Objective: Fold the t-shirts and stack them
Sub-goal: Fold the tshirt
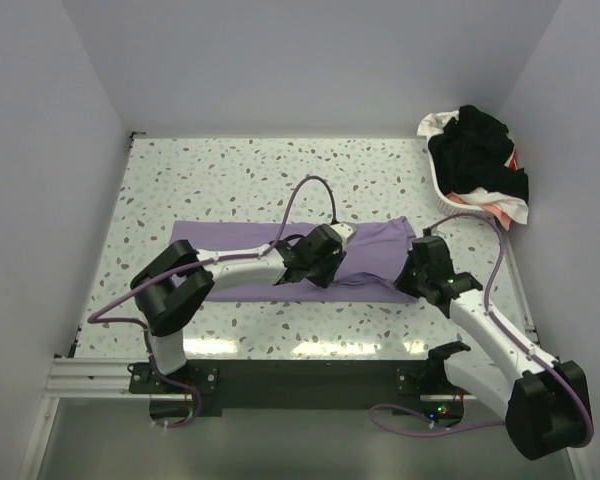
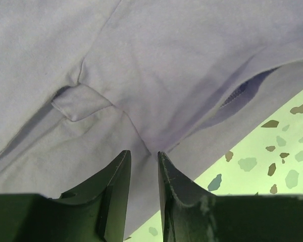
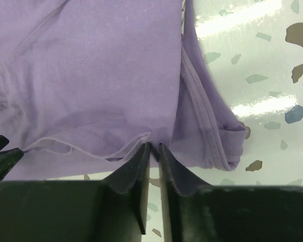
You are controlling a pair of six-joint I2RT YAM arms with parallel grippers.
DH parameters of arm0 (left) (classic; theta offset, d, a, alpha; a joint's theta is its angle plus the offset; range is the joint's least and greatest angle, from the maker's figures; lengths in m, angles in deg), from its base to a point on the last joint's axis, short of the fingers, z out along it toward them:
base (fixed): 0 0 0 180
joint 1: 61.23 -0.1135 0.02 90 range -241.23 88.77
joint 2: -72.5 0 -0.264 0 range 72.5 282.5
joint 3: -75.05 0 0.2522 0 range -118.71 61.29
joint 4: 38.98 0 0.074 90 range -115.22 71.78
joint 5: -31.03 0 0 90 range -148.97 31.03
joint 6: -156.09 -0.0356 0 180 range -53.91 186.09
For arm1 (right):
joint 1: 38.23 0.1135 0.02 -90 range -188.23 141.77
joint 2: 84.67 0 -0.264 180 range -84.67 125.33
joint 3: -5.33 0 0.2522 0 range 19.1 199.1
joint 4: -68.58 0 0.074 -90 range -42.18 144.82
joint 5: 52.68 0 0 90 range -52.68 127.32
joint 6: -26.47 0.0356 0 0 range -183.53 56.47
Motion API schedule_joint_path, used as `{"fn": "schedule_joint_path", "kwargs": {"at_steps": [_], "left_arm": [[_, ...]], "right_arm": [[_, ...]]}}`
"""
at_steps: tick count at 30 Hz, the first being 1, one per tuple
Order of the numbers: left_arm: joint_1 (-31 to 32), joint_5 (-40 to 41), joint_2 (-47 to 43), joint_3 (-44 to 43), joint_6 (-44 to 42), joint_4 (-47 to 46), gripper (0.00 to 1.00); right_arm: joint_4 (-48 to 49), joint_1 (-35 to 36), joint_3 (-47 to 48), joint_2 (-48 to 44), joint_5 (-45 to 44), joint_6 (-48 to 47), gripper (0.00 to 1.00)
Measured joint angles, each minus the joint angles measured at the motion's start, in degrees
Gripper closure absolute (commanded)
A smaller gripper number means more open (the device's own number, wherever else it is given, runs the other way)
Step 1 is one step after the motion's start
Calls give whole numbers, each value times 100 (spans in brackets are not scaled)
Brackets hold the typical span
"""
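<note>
Lilac t-shirt (image 1: 375, 262) under both hands

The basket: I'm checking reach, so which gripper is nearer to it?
Right. The right gripper sits at the lilac shirt's right end, below the basket; the left gripper is over the shirt's middle, farther away.

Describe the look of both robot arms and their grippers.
Each arm has white link segments and bulky black joint housings. A thin purple cable loops along the left arm and the right arm. The left gripper and right gripper each have two dark, wedge-shaped fingers tapering to tips.
</note>
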State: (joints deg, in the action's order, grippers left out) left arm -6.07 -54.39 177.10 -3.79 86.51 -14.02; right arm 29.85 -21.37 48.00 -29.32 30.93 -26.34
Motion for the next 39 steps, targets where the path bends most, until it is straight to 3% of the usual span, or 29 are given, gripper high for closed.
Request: {"fn": "schedule_joint_path", "kwargs": {"at_steps": [5, 13, 20, 26, 31, 39], "left_arm": [[0, 17, -92, 125, 9, 28, 66], [-2, 24, -374, 79, 118, 109, 62], [-363, 50, -415, -39, 503, 444, 62], [-1152, -35, -835, 522, 892, 428, 62], [-1318, -39, -957, 728, 1062, 433, 62], [-1574, -37, -992, 1014, 1191, 437, 63]], "right_arm": [[-251, 0, -33, -308, 0, 81, 68], [-420, 0, 63, -490, -2, 96, 66], [4, 0, 374, 501, 31, 120, 66], [448, 0, 750, 1609, -20, 179, 66], [763, 0, 1167, 2312, -63, 225, 66], [1099, 0, 1069, 2728, -42, 387, 67]]}}
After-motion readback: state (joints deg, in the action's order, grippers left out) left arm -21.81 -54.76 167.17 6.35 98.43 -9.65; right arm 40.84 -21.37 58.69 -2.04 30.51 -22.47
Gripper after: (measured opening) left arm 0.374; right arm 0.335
